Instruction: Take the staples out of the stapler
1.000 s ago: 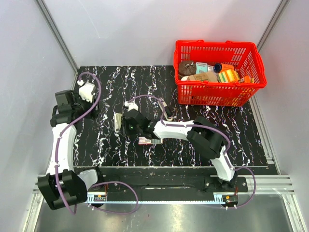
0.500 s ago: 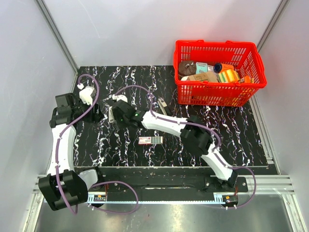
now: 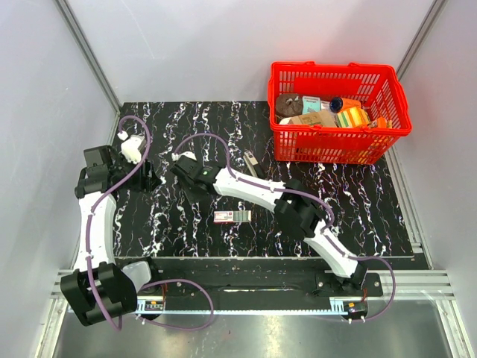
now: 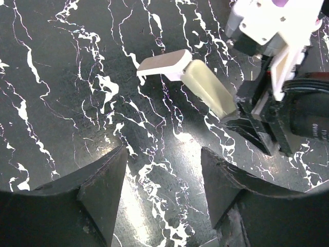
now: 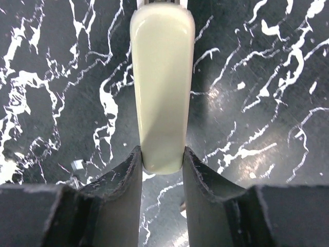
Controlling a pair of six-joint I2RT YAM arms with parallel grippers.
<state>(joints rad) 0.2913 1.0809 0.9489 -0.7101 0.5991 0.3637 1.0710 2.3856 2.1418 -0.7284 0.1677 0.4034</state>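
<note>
The slim black and silver stapler (image 3: 250,162) lies on the black marble table (image 3: 358,201), right of the right arm's wrist, with no gripper on it. My right gripper (image 5: 162,164) is shut on the near end of a cream oblong object (image 5: 162,87). In the left wrist view this object (image 4: 208,92) has a grey flat plate (image 4: 163,64) at its far end and is held low over the table by the right gripper (image 4: 247,116). My left gripper (image 4: 164,190) is open and empty, just left of it. From above, the right gripper (image 3: 184,183) faces the left gripper (image 3: 149,179).
A small red-and-white box (image 3: 231,216) lies mid-table. A red basket (image 3: 339,149) full of items stands at the back right. A small silver bit (image 5: 77,165) lies on the table beside the right fingers. White walls close in at the left.
My right arm has shifted slightly left and away from the red-and-white box, still holding the cream object near the left gripper. The left arm has shifted slightly.
</note>
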